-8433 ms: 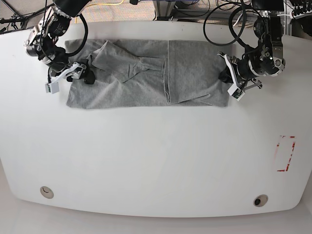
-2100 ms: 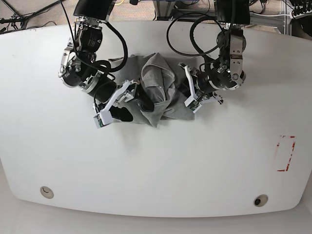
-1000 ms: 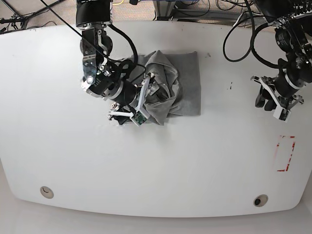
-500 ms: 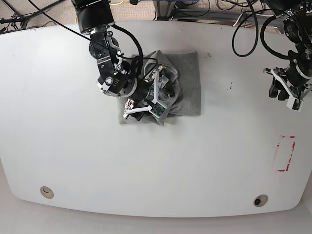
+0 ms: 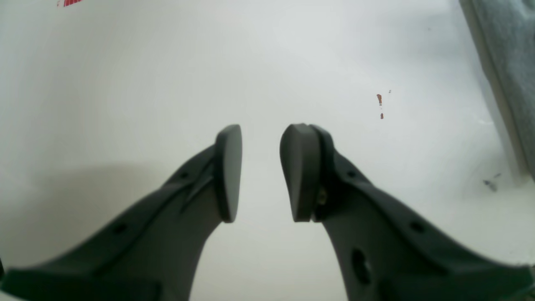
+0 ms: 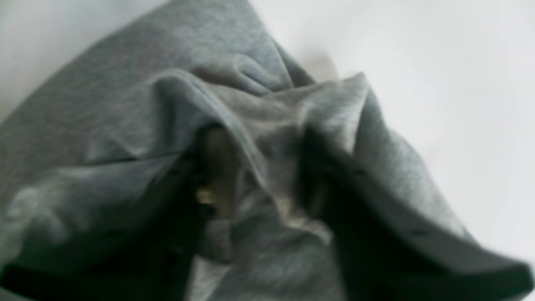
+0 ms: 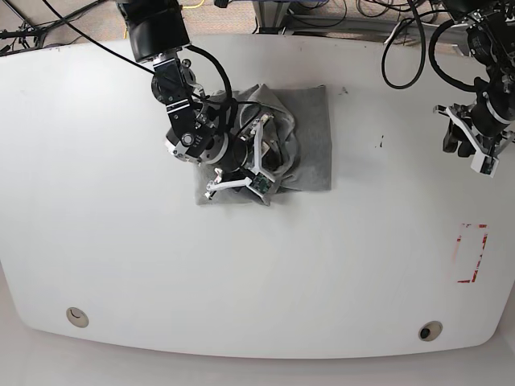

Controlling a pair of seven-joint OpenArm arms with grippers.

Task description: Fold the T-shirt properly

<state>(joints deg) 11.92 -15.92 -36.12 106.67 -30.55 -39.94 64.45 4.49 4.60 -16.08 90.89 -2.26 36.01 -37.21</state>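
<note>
1. Left wrist view: the left tool (image 5: 261,173) is partly open, a narrow gap between its fingers, holding nothing; grey fabric edges the right side.
2. Right wrist view: the right tool (image 6: 259,169) has its fingers apart, a T-shirt (image 6: 225,37) fold between them; whether it grips, I cannot tell.
3. Base view: the bunched T-shirt lies upper-centre on the desk (image 7: 265,273), long axis left-right; collar direction unclear.
</note>
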